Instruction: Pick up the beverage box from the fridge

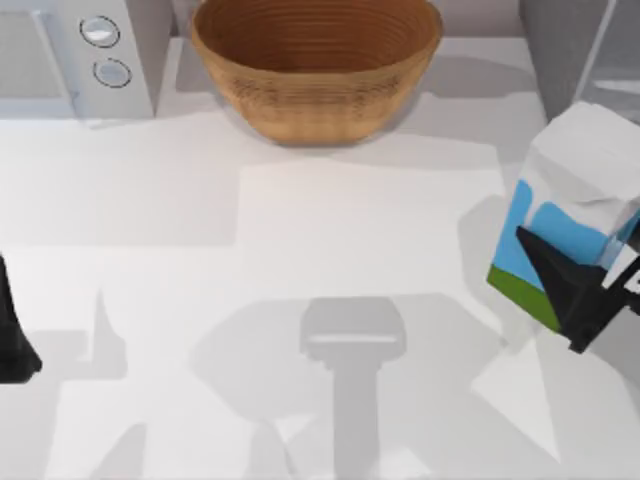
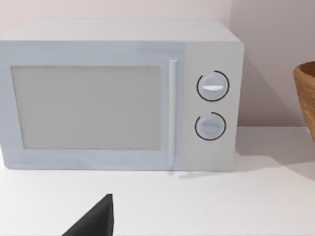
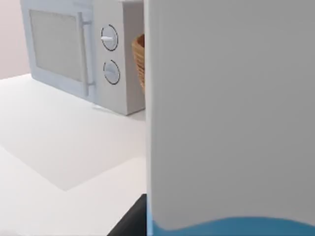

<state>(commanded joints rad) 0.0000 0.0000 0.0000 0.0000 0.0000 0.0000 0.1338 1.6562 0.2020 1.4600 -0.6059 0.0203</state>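
The beverage box, with its white sloped top, sky-blue sides and green base band, hangs tilted above the table's right side. My right gripper is shut on its lower part from the near-right side. Seen close in the right wrist view, the beverage box shows its white side with a blue band low down. The fridge, dark grey with a pale glassy panel, stands at the back right corner, just behind the box. My left gripper is parked at the table's left edge.
A light microwave with two round knobs stands at the back left. A brown ribbed bowl sits at the back middle. The white tabletop spreads between the arms.
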